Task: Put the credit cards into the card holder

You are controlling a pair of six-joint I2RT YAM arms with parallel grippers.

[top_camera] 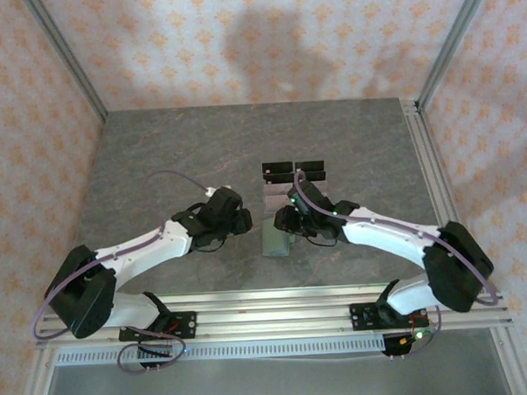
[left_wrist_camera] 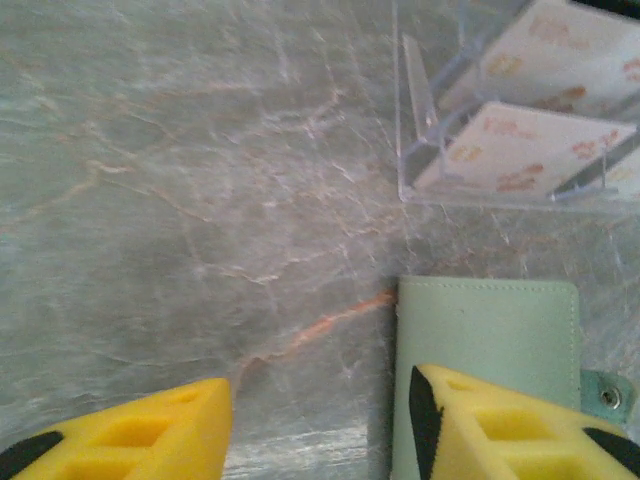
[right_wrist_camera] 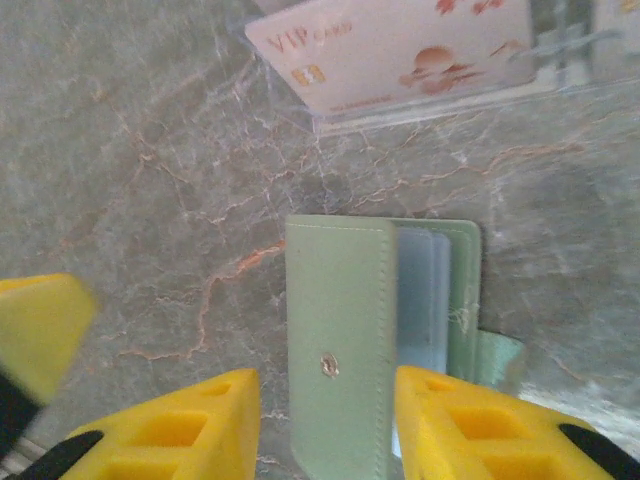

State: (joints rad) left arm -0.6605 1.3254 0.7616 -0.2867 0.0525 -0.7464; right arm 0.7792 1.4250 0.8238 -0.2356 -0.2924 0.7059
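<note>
1. Sage-green and flat on the grey marbled table (right_wrist_camera: 130, 150), that's the card holder (right_wrist_camera: 335, 330). It lies just in front of the clear acrylic stand (left_wrist_camera: 408, 150), snap stud up, with its front flap lifted a little off a paler inside.
2. The right gripper (right_wrist_camera: 322, 385) hangs right over it, yellow fingers spread to either side of the flap. A strip of table shows between one finger and the card holder's edge, so nothing is clamped.
3. The left gripper (left_wrist_camera: 320, 388) sits low beside the card holder, jaws apart with bare table between them. In its own wrist view one finger overlaps the card holder's near corner.
4. The snap tab (left_wrist_camera: 607, 395) pokes out from the card holder's side.
5. The credit cards (right_wrist_camera: 400, 50) are in the stand: a pale one marked "VIP card" in the front tier, more pale printed ones behind, and four black cards (top_camera: 280, 170) at the back.
</note>
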